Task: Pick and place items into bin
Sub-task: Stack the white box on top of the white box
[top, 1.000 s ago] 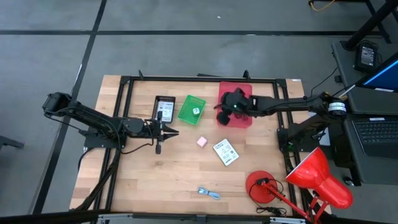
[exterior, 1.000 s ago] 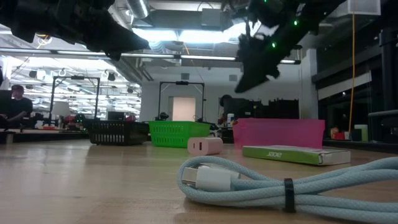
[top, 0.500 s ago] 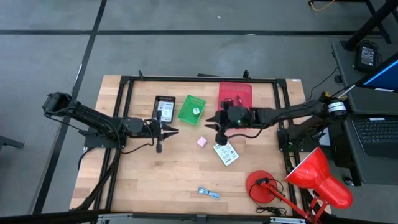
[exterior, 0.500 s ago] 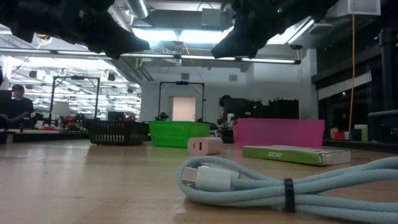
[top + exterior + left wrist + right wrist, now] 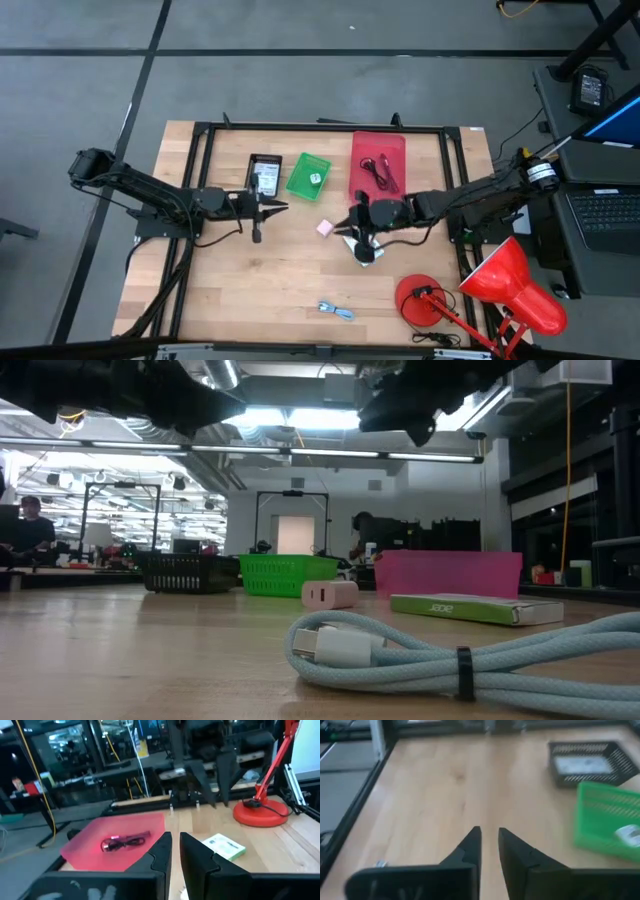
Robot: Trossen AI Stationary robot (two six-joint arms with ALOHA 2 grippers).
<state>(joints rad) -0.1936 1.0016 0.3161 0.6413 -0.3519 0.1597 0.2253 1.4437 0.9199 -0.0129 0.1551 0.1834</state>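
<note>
Nearest, still loose: a coiled pale blue-white cable (image 5: 420,660) lies on the bare wooden table (image 5: 260,290) at the near edge, well apart from every bin.
Also loose: a small pink cube (image 5: 324,228) sits in mid-table, and a flat white printed packet (image 5: 365,250) lies just beside it, partly under the right arm.
Right gripper (image 5: 352,222): it hangs over the table between the cube and the packet, fingers set narrowly apart with nothing between them, as the right wrist view shows.
Left gripper (image 5: 275,210): it waits mid-table, pointing toward the bins, fingers close together and empty.
Already binned, black mesh tray (image 5: 264,176): a second white printed packet (image 5: 265,180) lies inside.
Already binned, green mesh bin (image 5: 307,174): a pale die (image 5: 314,179) rests in it.
Already binned, flat pink tray (image 5: 378,145): a coiled black cord and a dark-red stick-like item lie in it.
Not part of the job: a red desk lamp (image 5: 480,290) stands at the near right corner.
Progress, as judged: about half done; the cube, the nearer packet and the cable remain.
</note>
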